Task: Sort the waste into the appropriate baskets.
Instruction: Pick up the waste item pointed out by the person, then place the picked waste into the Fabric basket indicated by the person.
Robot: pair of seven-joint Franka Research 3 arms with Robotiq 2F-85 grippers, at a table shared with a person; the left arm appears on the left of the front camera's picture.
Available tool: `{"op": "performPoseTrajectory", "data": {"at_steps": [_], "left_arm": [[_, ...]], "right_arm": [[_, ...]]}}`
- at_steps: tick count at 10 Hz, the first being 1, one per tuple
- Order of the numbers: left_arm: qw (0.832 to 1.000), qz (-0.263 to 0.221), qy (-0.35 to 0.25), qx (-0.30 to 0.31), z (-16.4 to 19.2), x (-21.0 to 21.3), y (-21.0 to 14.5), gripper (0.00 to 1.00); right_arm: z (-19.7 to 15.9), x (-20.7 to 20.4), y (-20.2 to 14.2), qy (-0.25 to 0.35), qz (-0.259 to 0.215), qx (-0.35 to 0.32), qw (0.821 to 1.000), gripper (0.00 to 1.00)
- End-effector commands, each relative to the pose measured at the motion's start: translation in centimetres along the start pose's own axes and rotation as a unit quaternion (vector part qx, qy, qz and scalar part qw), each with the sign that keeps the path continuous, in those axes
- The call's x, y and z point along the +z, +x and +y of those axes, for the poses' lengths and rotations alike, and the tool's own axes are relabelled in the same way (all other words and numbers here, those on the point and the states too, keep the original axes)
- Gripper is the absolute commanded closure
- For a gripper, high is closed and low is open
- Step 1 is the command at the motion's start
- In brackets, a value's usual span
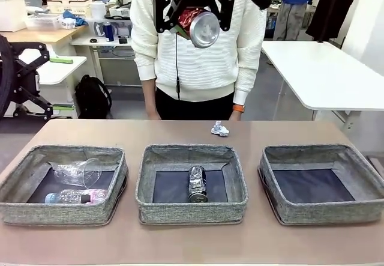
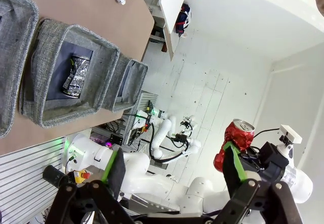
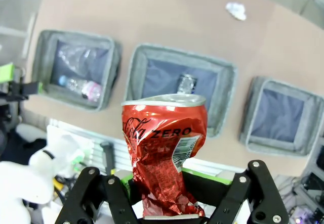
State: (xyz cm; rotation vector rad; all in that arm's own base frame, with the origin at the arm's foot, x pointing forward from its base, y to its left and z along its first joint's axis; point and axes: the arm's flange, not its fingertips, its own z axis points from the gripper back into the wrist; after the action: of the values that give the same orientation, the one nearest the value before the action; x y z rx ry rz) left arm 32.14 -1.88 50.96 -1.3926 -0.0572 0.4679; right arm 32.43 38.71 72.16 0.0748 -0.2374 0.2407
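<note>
Red crushed can, clamped in the right tool high over the counter, hangs in line with the middle basket holding the black-silver can; the left tool gapes wide and empty.

On the table, side by side in a row: left basket, middle basket, right basket. In the left basket, cup behind bottle. In the middle basket, can, lying front to back. Behind the middle basket, near the far edge, paper wad. Beyond that edge, person. High up, before the person's chest, second can in the right gripper.
</note>
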Motion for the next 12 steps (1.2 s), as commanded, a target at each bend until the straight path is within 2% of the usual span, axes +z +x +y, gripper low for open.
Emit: {"op": "performPoseTrajectory", "data": {"at_steps": [1, 12], "left_arm": [[1.0, -0.002, -0.009, 0.005, -0.31, -0.07, -0.09, 0.0], [1.0, -0.002, -0.009, 0.005, -0.31, -0.07, -0.09, 0.0]], "right_arm": [[-0.21, -0.13, -0.41, 0.003, -0.005, 0.0, 1.0, 0.94], [-0.21, -0.13, -0.41, 0.003, -0.005, 0.0, 1.0, 0.94]]}}
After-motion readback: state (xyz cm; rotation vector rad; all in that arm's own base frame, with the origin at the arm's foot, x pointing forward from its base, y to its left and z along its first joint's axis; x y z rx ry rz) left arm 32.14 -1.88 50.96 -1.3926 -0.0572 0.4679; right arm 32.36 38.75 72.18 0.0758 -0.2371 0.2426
